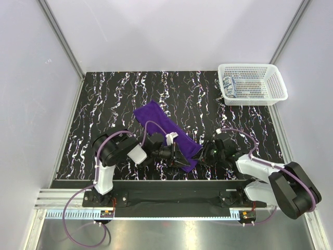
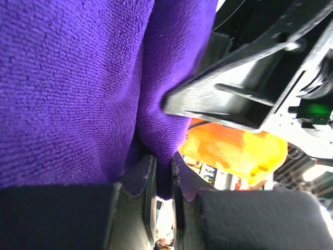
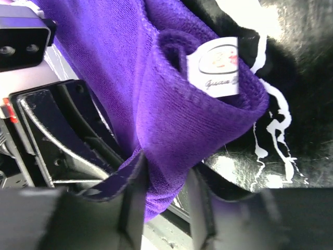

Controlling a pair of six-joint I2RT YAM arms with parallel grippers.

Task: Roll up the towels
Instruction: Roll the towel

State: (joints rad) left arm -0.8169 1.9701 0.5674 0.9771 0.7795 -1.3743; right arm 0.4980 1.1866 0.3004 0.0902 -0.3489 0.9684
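Note:
The purple towel (image 1: 158, 121) lies diagonally on the black marbled table (image 1: 114, 104), its near end curled over between both grippers. My left gripper (image 1: 180, 158) is shut on the towel's near edge; in the left wrist view the cloth (image 2: 78, 78) is pinched between the jaws of the left gripper (image 2: 162, 166). My right gripper (image 1: 207, 154) is closing on the curled near corner; in the right wrist view the fold (image 3: 177, 109) with its white label (image 3: 218, 67) sits between the jaws of the right gripper (image 3: 166, 174). The patterned towel (image 1: 230, 86) lies rolled in the basket.
The white mesh basket (image 1: 273, 83) stands at the table's far right corner. White walls with metal rails enclose the table. Both arms crowd the near middle edge, with the left arm's black frame (image 3: 57, 130) close to my right fingers.

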